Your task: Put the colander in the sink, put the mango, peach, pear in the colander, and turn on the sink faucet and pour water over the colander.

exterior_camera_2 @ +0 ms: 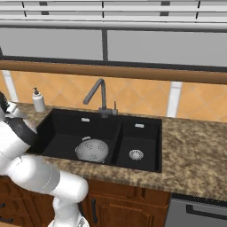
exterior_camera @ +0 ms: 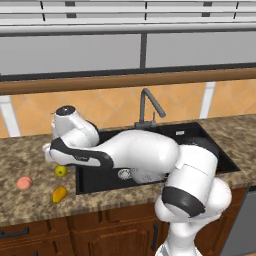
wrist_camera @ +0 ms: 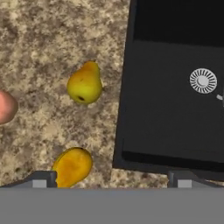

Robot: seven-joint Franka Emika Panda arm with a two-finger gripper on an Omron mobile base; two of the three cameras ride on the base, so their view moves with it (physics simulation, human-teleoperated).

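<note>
The light grey colander (exterior_camera_2: 91,150) lies in the large basin of the black sink (exterior_camera_2: 62,128). Left of the sink (exterior_camera: 200,132), three fruits rest on the counter: the yellow-green pear (exterior_camera: 61,171), the orange mango (exterior_camera: 59,194) and the pink peach (exterior_camera: 24,183). My gripper (exterior_camera: 49,152) hovers above them, close to the sink's left rim. In the hand view the gripper (wrist_camera: 113,181) is open and empty, with the mango (wrist_camera: 72,166) by its left fingertip, the pear (wrist_camera: 84,84) further ahead and the peach (wrist_camera: 5,106) at the left edge. The dark faucet (exterior_camera_2: 99,95) stands behind the basins; no water runs.
A white soap pump bottle (exterior_camera_2: 38,99) stands on the counter behind the sink's left corner. The speckled brown counter (exterior_camera_2: 195,150) stretches to the right of the sink. My arm (exterior_camera: 140,150) spans the large basin in the left base view.
</note>
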